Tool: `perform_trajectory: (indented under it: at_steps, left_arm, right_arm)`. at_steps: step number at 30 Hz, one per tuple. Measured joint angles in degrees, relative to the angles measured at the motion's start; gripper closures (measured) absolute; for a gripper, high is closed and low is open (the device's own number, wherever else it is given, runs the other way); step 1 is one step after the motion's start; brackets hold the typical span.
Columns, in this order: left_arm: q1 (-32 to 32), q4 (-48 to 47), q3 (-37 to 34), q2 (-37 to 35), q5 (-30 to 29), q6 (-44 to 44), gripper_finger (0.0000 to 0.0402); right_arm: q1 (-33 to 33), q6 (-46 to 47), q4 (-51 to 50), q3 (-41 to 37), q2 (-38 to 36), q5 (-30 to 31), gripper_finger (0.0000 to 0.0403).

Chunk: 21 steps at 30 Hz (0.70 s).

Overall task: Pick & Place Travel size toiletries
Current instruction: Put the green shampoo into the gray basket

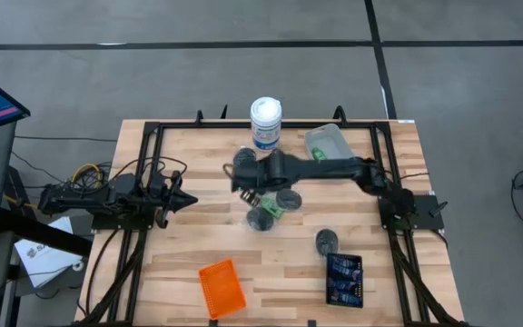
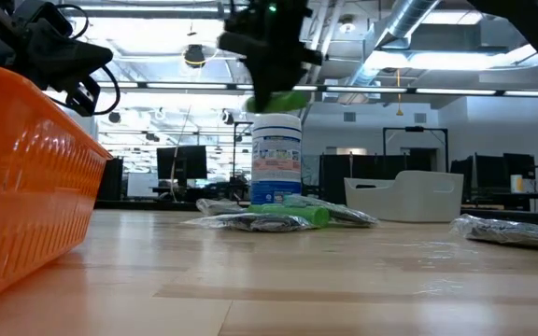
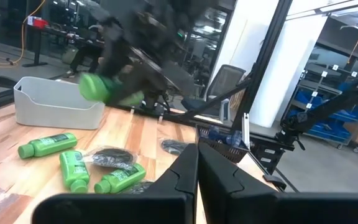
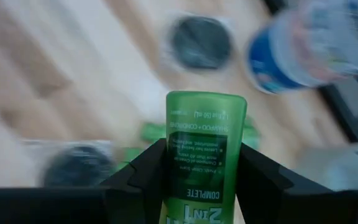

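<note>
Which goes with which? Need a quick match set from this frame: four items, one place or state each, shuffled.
Items:
1. green bottle
2. orange tray
3. white canister
4. left gripper

Places or states:
A. upright at the table's far edge
B. shut and empty, at the table's left side
C. held off the table in the right gripper
D. on the table's near edge, nothing in it

Pairs: 1-C, 2-D, 3-A, 4-B
</note>
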Motion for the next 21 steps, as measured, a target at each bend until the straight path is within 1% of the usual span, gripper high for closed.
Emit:
perform_trajectory:
  at_steps: [7, 10, 16, 21]
  left_arm:
    - [0.0, 0.2, 0.0, 0.0, 0.0, 0.0, 0.0401]
    - [0.0, 0.3, 0.0, 0.0, 0.0, 0.0, 0.0401]
    - [0.0, 0.3, 0.0, 0.0, 0.0, 0.0, 0.0401]
    - [0.0, 0.3, 0.0, 0.2, 0.0, 0.0, 0.0401]
  right_arm:
    - [-6.3, 0.0, -8.7, 0.0, -3.8, 0.4, 0.0259]
    - [-8.8, 0.0, -12.5, 0.0, -4.6, 1.6, 0.0256]
    - [-13.6, -2.0, -12.6, 0.0, -6.5, 1.4, 0.0262]
    - [-17.4, -3.7, -12.6, 0.0, -6.4, 1.2, 0.0265]
